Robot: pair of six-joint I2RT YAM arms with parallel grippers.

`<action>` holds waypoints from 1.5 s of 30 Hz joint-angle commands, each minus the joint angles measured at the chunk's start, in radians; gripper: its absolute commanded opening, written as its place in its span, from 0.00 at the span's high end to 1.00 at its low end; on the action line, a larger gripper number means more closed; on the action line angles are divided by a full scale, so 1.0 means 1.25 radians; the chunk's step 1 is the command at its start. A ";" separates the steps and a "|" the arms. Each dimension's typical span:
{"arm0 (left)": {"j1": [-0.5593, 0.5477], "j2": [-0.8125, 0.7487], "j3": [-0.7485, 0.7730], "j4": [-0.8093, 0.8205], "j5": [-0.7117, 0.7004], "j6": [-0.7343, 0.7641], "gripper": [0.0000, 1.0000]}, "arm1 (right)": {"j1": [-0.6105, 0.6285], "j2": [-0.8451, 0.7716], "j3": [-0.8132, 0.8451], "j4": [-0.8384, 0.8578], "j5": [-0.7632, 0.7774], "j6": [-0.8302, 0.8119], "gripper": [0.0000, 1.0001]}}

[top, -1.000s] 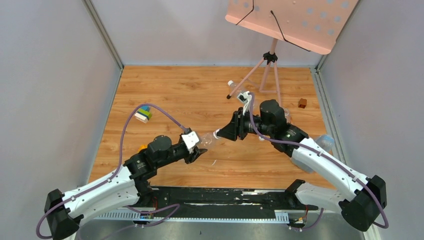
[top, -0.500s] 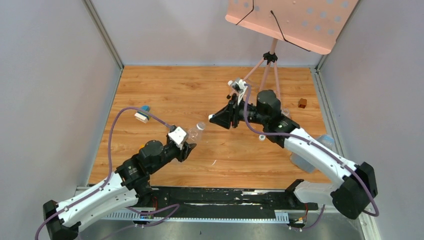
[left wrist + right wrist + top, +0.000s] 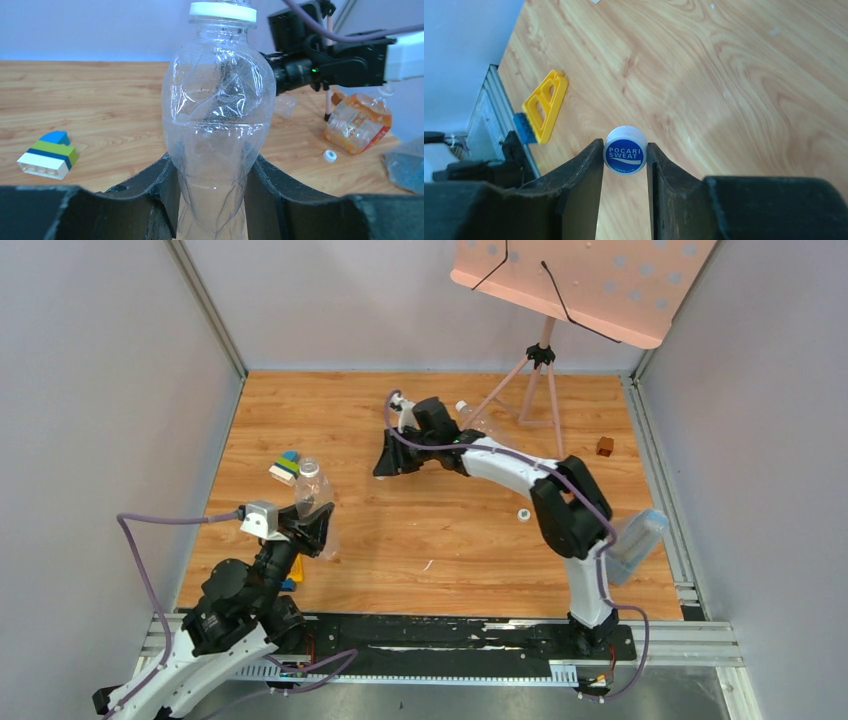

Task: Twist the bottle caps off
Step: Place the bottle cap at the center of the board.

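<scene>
Step in hand: cap separation, judged complete for one bottle. The left gripper (image 3: 211, 168), lower left of the top view, has its jaws pinching the clear crumpled plastic bottle (image 3: 218, 100) upright by its lower body. The right gripper (image 3: 624, 147), upper centre, has its jaws pinching the round blue-and-white screw cap (image 3: 625, 156) above the wooden table (image 3: 724, 75). Next move: lower the cap onto bare table and spread the jaws.
</scene>
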 commanded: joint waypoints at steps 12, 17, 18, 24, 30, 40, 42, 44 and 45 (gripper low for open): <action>0.001 0.040 0.045 -0.057 -0.026 0.004 0.86 | 0.106 0.358 0.416 -0.123 0.213 -0.047 0.88; 0.001 0.042 0.046 -0.058 -0.037 0.009 0.86 | 0.118 0.394 0.445 -0.123 0.281 -0.062 0.80; 0.001 0.042 0.046 -0.058 -0.037 0.010 0.86 | 0.120 0.402 0.452 -0.123 0.283 -0.065 0.79; 0.001 0.042 0.048 -0.066 -0.040 0.009 0.86 | 0.125 0.413 0.472 -0.139 0.290 -0.062 0.51; 0.001 0.043 0.051 -0.066 -0.039 0.013 0.85 | 0.111 0.368 0.442 -0.143 0.236 -0.035 0.43; 0.001 0.069 0.049 -0.058 -0.017 0.004 0.84 | 0.069 0.279 0.377 -0.136 0.154 -0.029 0.41; 0.001 0.075 0.046 -0.049 0.002 0.013 0.83 | 0.065 0.247 0.354 -0.136 0.153 -0.029 0.41; 0.001 0.087 0.044 -0.035 0.032 0.030 0.82 | 0.054 0.189 0.314 -0.134 0.149 -0.027 0.41; 0.001 0.099 0.043 -0.030 0.043 0.036 0.81 | 0.045 0.155 0.290 -0.133 0.141 -0.021 0.41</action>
